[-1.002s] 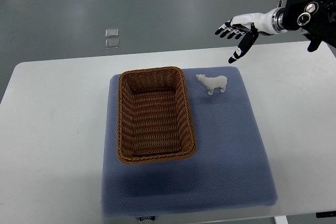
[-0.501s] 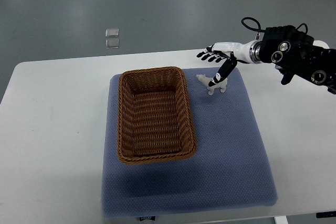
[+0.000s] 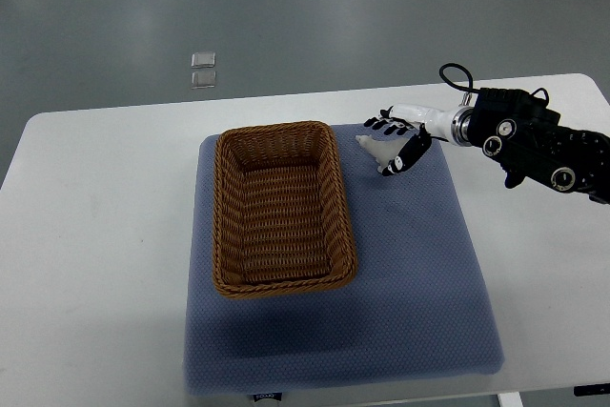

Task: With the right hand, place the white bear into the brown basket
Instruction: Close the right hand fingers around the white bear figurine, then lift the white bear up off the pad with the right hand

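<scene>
White bear (image 3: 375, 147), head toward basket (image 3: 279, 205), lies crosswise under right hand (image 3: 400, 140).

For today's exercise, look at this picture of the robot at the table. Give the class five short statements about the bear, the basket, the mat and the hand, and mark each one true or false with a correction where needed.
1. The white bear lies inside the brown basket. False: it is on the blue mat, to the right of the basket.
2. The right hand is at the bear, fingers around it. True.
3. The basket holds nothing. True.
4. The basket stands on the bare white table. False: it stands on the mat.
5. A left hand is reaching in. False: none is in view.
</scene>
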`<control>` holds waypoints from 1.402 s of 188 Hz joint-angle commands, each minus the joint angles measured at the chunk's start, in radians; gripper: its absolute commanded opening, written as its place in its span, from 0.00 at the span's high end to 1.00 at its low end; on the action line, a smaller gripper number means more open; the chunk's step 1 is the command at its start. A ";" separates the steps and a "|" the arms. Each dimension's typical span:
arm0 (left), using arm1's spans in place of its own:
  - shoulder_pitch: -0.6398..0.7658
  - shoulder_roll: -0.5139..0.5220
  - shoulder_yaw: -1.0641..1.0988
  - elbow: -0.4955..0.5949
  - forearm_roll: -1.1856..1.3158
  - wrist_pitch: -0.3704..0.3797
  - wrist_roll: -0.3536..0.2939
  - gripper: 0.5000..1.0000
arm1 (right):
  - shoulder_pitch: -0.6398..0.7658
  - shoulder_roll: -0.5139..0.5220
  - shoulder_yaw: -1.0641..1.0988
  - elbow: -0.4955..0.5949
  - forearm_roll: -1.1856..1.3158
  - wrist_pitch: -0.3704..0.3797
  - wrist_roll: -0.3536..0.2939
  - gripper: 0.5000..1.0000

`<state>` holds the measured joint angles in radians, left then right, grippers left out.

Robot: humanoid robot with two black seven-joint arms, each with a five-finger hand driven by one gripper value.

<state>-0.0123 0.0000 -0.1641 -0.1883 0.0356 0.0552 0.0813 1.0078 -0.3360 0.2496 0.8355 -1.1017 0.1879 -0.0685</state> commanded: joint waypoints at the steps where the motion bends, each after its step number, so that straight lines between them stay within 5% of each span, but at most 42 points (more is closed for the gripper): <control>1: 0.000 0.000 0.000 0.001 0.000 0.000 0.000 0.00 | -0.012 0.002 -0.001 -0.007 -0.020 -0.021 0.001 0.39; 54: 0.000 0.000 -0.002 0.001 0.000 0.000 0.000 0.00 | -0.031 0.029 -0.001 -0.035 -0.046 -0.022 0.002 0.52; 88: 0.000 0.000 -0.002 0.001 0.000 0.000 0.000 0.00 | -0.029 0.040 -0.003 -0.039 -0.050 -0.022 0.002 0.84; 117: 0.000 0.000 -0.003 0.001 0.000 0.000 0.000 0.00 | -0.023 0.038 -0.003 -0.044 -0.049 -0.021 0.002 1.00; 176: 0.000 0.000 -0.003 0.001 0.000 0.000 0.000 0.00 | 0.051 -0.015 0.016 -0.019 -0.027 0.018 0.002 1.00; 221: 0.000 0.000 -0.003 0.001 0.000 0.000 0.000 0.00 | 0.156 -0.129 0.017 0.106 0.045 0.082 -0.001 1.00; 263: 0.000 0.000 -0.002 0.001 0.000 0.000 0.000 0.00 | 0.184 -0.132 0.033 0.211 0.082 0.079 0.048 1.00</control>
<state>-0.0123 0.0000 -0.1663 -0.1872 0.0352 0.0552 0.0814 1.1867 -0.4775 0.2725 0.9974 -1.0316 0.2690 -0.0499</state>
